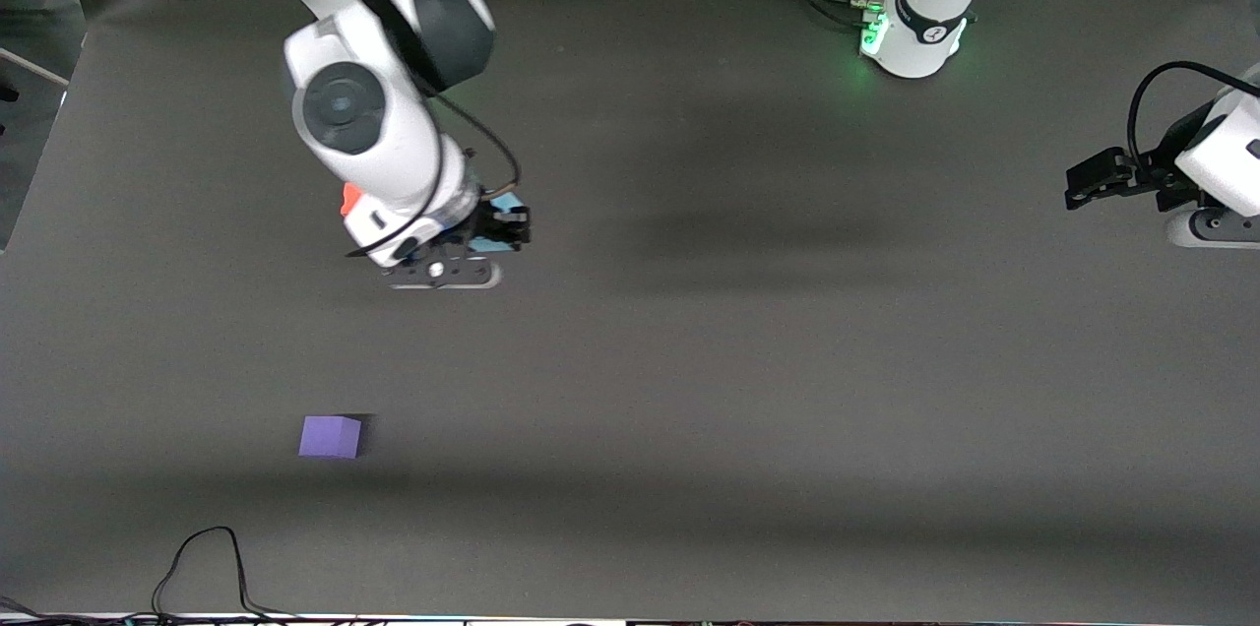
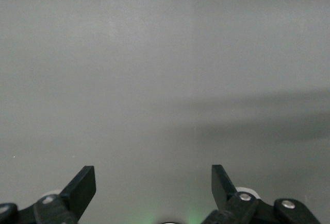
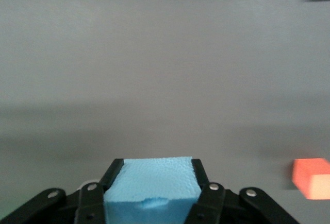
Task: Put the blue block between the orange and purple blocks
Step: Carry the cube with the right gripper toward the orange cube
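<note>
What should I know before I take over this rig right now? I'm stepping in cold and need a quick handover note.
Right gripper: shut on the blue block, held up over the table, to the right of the two other blocks in the front view.
Left gripper: open, empty, waiting at the left arm's end of the table.
Orange block: on the table, mostly hidden under the right arm in the front view.
Purple block: on the table, nearer to the front camera than the orange block.
Done: blue block picked up.
Left: set it down between orange and purple, release, back off.
</note>
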{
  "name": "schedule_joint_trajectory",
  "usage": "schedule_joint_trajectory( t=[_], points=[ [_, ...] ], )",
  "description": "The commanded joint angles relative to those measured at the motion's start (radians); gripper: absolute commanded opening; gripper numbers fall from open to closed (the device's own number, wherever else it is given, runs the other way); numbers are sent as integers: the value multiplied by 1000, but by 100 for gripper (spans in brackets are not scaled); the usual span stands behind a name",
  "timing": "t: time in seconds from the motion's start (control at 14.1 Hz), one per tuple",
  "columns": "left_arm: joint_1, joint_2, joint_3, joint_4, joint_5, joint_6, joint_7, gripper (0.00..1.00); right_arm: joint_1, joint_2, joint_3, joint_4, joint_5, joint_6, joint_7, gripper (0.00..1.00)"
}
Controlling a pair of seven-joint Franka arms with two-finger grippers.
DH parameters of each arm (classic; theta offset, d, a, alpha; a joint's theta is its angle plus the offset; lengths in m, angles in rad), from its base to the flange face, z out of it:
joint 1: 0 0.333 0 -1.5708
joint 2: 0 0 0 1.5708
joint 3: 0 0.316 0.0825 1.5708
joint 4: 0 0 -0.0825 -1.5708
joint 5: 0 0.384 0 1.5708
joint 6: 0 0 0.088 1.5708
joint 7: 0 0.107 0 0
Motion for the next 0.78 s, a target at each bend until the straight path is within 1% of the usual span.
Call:
schedule_joint_trajectory(
  t=[0.0, 0.21, 0.42, 0.57, 0.71],
  points=[
    [-13, 6, 7, 17, 5, -3, 7, 100, -62, -35, -57, -22, 18, -74, -172, 58],
    [-13, 6, 7, 17, 3, 3, 7, 100, -64, -54, -202, -79, 22, -92, -375, 58],
    [-14, 6, 7, 17, 2, 6, 2, 100, -64, -55, -307, -157, 22, -63, -505, 58],
    [-14, 6, 7, 15, 2, 7, 1, 100, -63, -52, -358, -226, 22, 7, -591, 58],
    [-14, 6, 7, 15, 2, 9, -12, 100, -65, -45, -385, -326, 30, 149, -657, 58]
  ],
)
